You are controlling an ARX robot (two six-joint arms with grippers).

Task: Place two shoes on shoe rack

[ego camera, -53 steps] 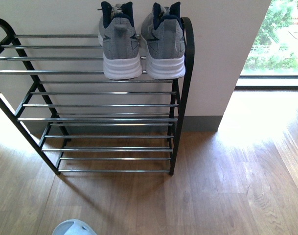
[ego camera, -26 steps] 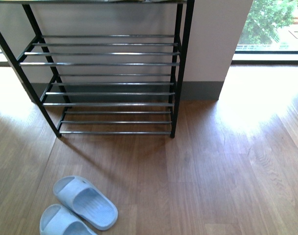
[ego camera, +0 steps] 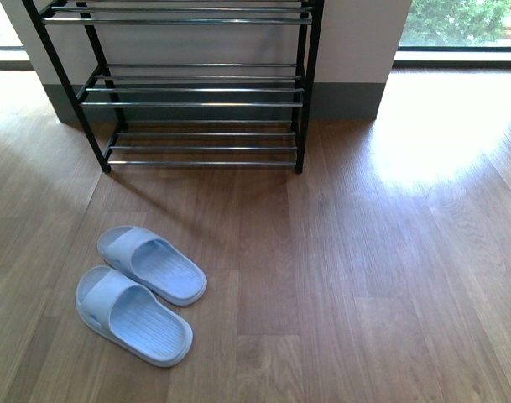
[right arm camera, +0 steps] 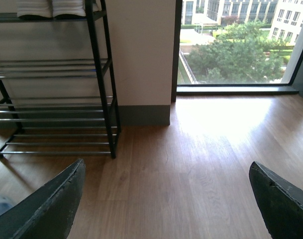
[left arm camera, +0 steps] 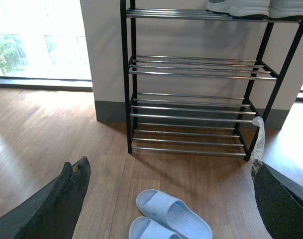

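**Item 1, pale blue slides (ego camera: 152, 267).** We log the pair in the lower left of the front view. They sit soles down on the wooden floor (ego camera: 364, 277), side by side and touching or nearly so, with the straps toward the rack. They lie apart from the rack, in front of it. We judge them the pair not yet shelved, lying where an arm can come down on them.

**Item 2, shoe rack (ego camera: 304, 84).** It stands in the upper left of the front view, backed against the wall. The lower shelves we see carry nothing, so we judge there is room for the slides.

**Item 3, sneakers (left arm camera: 241, 6).** Only the white soles show, on the highest shelf the left wrist view takes in, close to an end upright. We count this pair as placed.

**Item 4, left gripper (left arm camera: 169, 167).** Its jaws are wide apart with nothing between them, and it faces the rack and the slides. We read this as readiness for a pick.

**Item 5, right gripper (right arm camera: 167, 168).** Its jaws are likewise spread and empty. It faces the floor beside the rack and a window (right arm camera: 231, 45).
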